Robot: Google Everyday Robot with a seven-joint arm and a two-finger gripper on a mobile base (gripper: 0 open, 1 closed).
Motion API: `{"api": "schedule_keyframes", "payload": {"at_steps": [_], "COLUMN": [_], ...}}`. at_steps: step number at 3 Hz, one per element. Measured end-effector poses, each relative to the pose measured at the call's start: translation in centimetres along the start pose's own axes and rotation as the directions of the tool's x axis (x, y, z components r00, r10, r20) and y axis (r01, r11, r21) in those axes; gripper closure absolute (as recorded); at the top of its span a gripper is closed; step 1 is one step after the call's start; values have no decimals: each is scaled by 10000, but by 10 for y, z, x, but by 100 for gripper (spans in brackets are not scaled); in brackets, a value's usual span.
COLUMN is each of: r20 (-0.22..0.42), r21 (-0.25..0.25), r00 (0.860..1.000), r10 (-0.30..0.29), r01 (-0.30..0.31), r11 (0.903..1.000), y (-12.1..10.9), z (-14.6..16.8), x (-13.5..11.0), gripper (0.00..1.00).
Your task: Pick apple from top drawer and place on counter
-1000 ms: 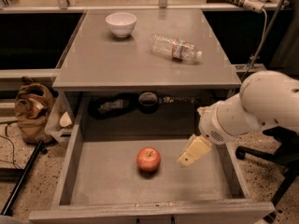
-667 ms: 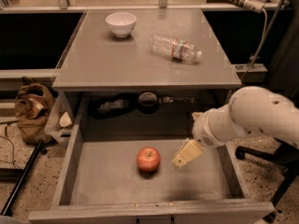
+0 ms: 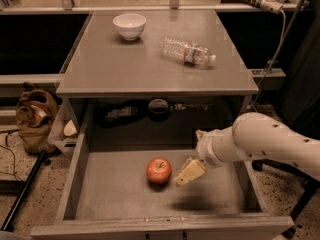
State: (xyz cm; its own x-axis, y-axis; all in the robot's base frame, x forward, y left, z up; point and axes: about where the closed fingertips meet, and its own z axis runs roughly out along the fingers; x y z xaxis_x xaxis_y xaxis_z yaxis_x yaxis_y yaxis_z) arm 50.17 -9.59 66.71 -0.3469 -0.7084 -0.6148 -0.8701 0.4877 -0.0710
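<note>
The red apple (image 3: pixel 159 170) lies on the flat grey floor of the open top drawer (image 3: pixel 110 189), near its middle. My gripper (image 3: pixel 188 173), cream-coloured at the end of the white arm (image 3: pixel 260 144), hangs inside the drawer just to the right of the apple, close to it but apart from it. The arm reaches in from the right over the drawer's side wall. The grey counter (image 3: pixel 125 64) is the cabinet top above the drawer.
A white bowl (image 3: pixel 129 25) stands at the counter's back left. A clear plastic bottle (image 3: pixel 188 51) lies on its side at the back right. Dark objects sit in the recess behind the drawer. A brown bag (image 3: pixel 34 118) is on the floor at the left.
The arm has swung left and a little lower, bringing the gripper from the drawer's right side to just beside the apple. The apple has not moved.
</note>
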Motion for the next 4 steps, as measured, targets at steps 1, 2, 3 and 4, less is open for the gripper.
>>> {"api": "schedule_keyframes", "payload": {"at_steps": [1, 2, 3, 4], "r20": [15, 187, 347, 431], "r21": [-38, -609, -1072, -1402], "r00": [10000, 9995, 9982, 9969], "r10": [-1, -236, -486, -660], "r01": [1, 247, 521, 715], "r11": [10000, 9978, 9929, 9875], "y": [1, 18, 31, 40], "z": [1, 25, 47, 64], "x": [0, -8, -16, -21], "gripper": [0, 0, 0, 0]}}
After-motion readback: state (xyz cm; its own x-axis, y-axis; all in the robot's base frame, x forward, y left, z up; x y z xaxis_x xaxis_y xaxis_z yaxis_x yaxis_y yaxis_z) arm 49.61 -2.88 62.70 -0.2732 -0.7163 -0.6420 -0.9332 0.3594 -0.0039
